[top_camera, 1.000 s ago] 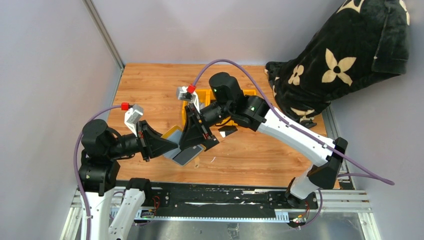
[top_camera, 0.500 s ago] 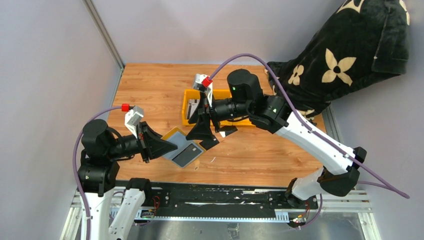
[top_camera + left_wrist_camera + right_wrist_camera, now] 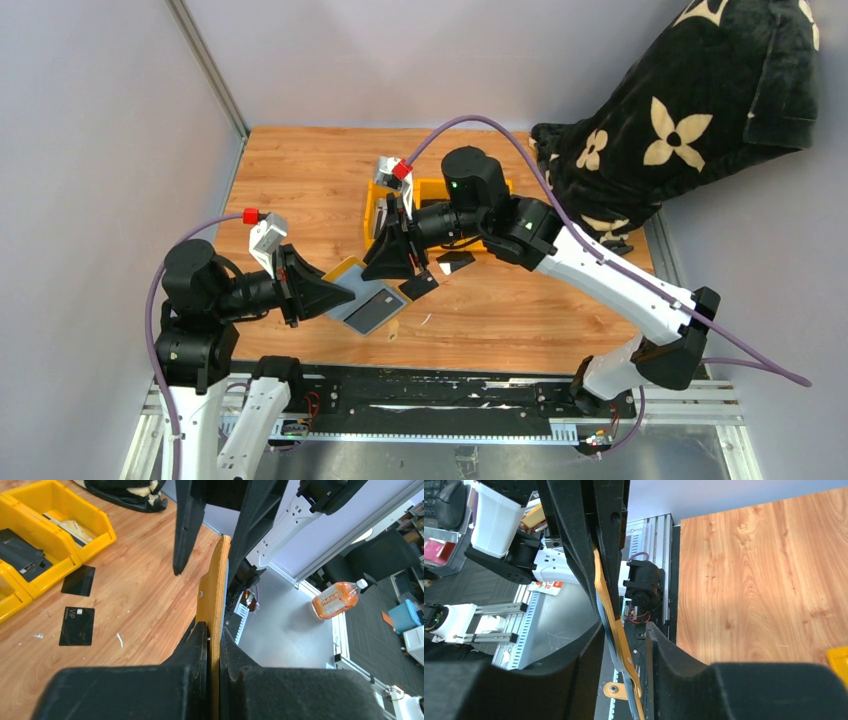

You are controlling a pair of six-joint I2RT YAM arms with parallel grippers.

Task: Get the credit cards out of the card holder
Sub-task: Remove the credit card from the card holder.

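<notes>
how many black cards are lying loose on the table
2. The VIP-marked card lies on the table, the plain card just beyond it beside the yellow bins. Others may be hidden in the card holder.

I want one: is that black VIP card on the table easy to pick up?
Probably tricky: the VIP card lies flat on the wooden table, with no raised edge to grip. It looks thin, so a push would likely slide it. Straight edges suggest it's stiff.

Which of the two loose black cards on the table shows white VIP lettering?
The card lying farther from the yellow bins; the other card, beside them, looks plain.
</notes>
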